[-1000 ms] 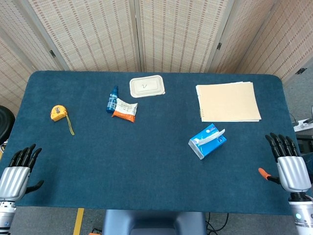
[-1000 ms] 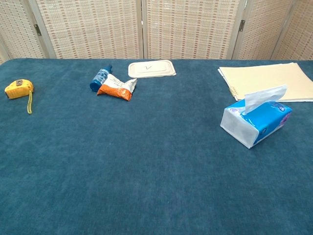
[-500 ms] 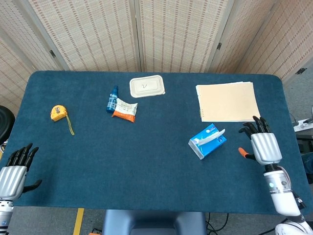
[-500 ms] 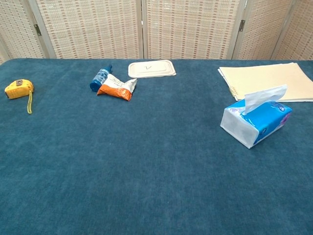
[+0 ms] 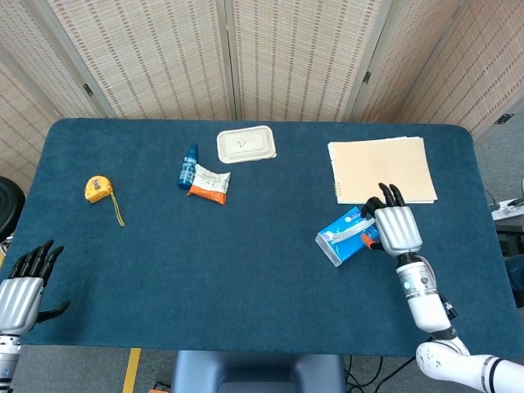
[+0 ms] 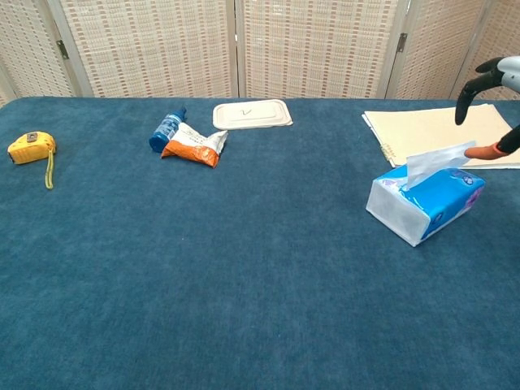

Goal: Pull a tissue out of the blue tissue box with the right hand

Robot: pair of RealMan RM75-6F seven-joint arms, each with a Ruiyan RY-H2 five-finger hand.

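The blue tissue box (image 5: pixel 344 237) (image 6: pixel 429 202) lies on the right half of the table, with a white tissue (image 6: pixel 439 162) standing up out of its top. My right hand (image 5: pixel 395 225) (image 6: pixel 496 106) hovers over the box's right end, fingers spread, holding nothing. In the chest view its orange-tipped thumb (image 6: pixel 486 151) sits just beside the tissue's upper edge; touching or apart is unclear. My left hand (image 5: pixel 23 288) rests open at the table's front left corner, seen in the head view only.
A beige folder (image 5: pixel 381 169) lies just behind the box. A white lidded container (image 5: pixel 245 145), a small blue bottle (image 5: pixel 189 166) and an orange snack packet (image 5: pixel 209 184) sit at the back centre. A yellow tape measure (image 5: pixel 97 190) lies far left.
My right hand has swept leftward from the table's right edge to above the tissue box, entering the chest view. The left hand barely shifted. The box and tissue have not moved.
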